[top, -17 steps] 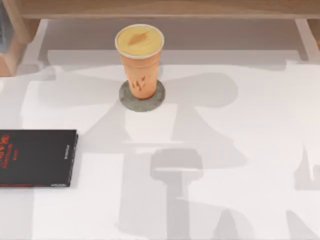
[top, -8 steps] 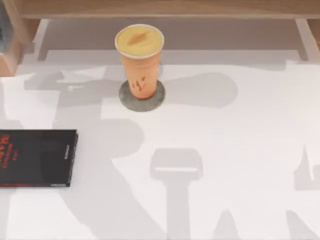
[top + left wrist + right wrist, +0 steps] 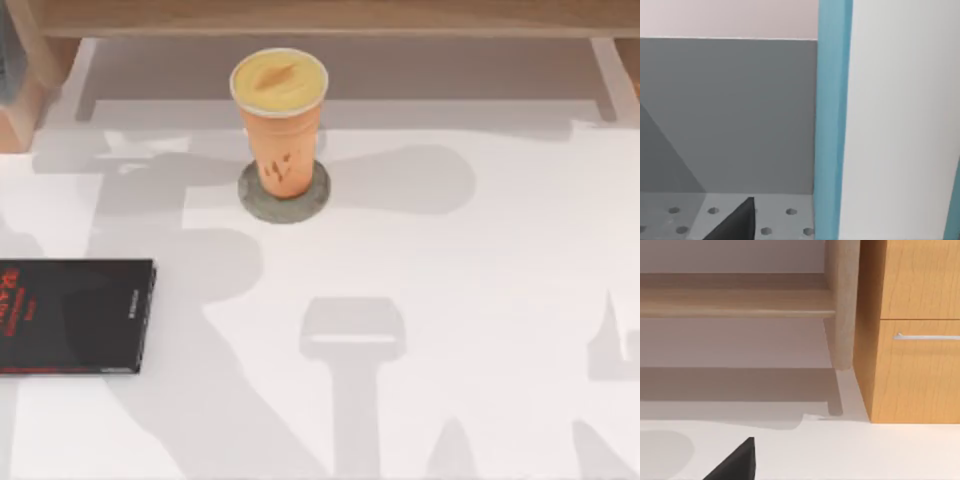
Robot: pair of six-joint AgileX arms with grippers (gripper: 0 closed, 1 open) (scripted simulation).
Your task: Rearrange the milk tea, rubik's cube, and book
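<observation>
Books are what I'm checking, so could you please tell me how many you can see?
2: the black book lies flat at the table's left edge; the light blue book fills the left wrist view close up. Others may be hidden.

Top view: looks down from above the white worktop [image 3: 480,300], slightly tilted toward its far edge, where a wooden shelf [image 3: 320,18] runs across.
Left wrist view: sits very close to a teal book [image 3: 832,125] standing upright just ahead of the left pincer, with a grey panel [image 3: 730,115] behind it.
Right wrist view: low above the worktop [image 3: 865,450], facing level toward the wooden shelf [image 3: 735,302] and a drawer cabinet [image 3: 915,330] ahead of the right pincer.
Shared: the top and right wrist views both take in the worktop and the shelf.
</observation>
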